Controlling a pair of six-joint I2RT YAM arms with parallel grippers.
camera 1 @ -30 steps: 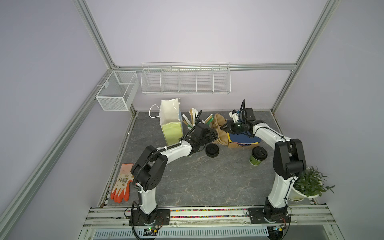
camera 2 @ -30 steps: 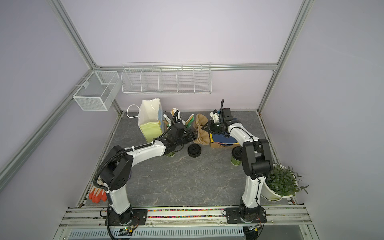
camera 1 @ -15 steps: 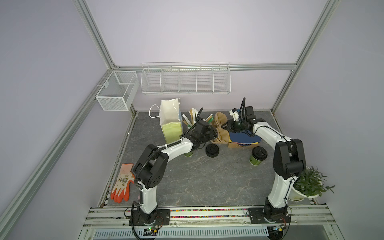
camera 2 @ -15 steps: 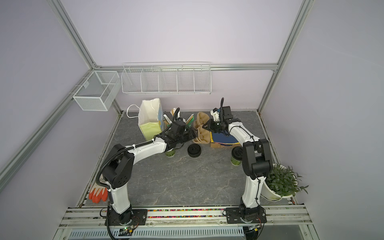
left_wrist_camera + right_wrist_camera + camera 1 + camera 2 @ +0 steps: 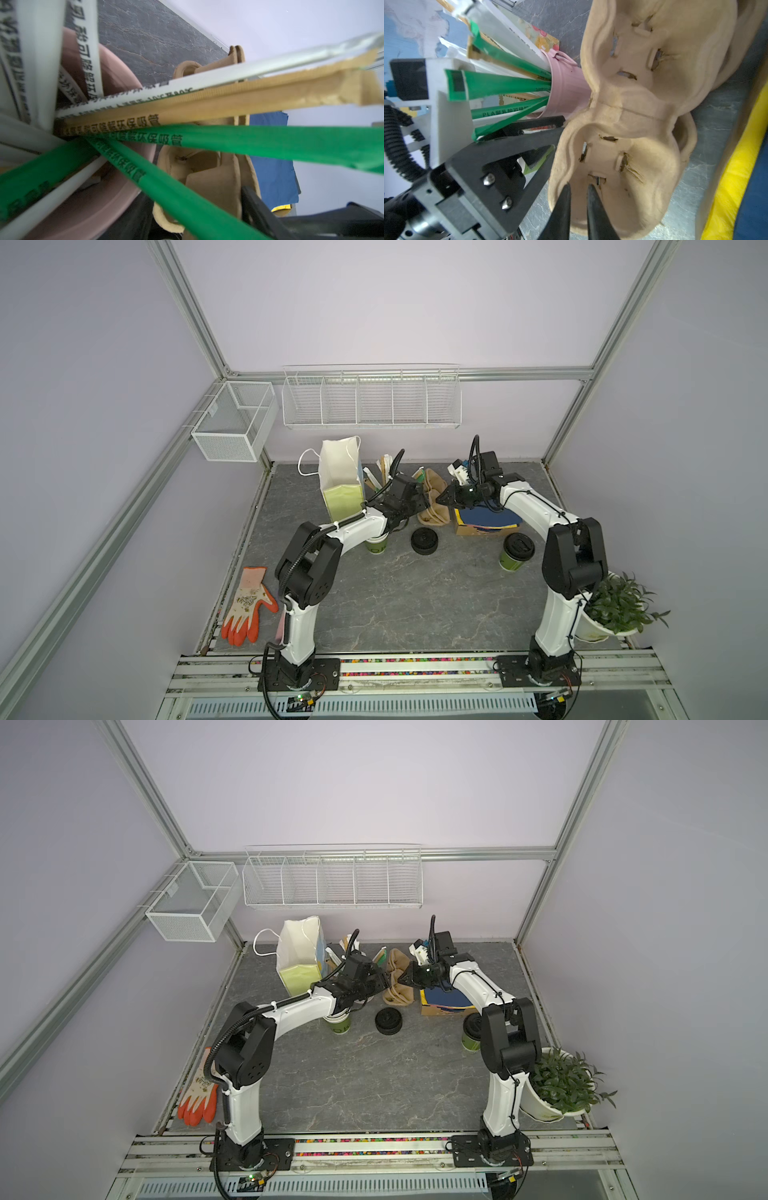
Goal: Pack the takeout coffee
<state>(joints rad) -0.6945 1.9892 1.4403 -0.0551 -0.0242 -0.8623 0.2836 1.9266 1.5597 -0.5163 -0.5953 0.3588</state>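
We find right gripper (image 5: 578,187) jaws nearly together, close to the carrier (image 5: 643,104) rim; left gripper (image 5: 558,134) jaws apart.

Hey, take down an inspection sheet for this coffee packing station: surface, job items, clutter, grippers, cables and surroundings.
surface: grey marbled tabletop, no spills seen.
job's things: takeout coffee upright, lid on, near the cardboard box; paper bag standing at the back; pulp cup carriers piled between the grippers.
clutter: stack of black lids, stack of green cups under the left arm, pink bucket of straws, orange glove, potted plant.
grippers: left gripper and right gripper both at a carrier's rim; whether either grips is unclear.
cables: black hose arching over each wrist, no snag seen.
surroundings: wire baskets on the walls, nothing seen in them.
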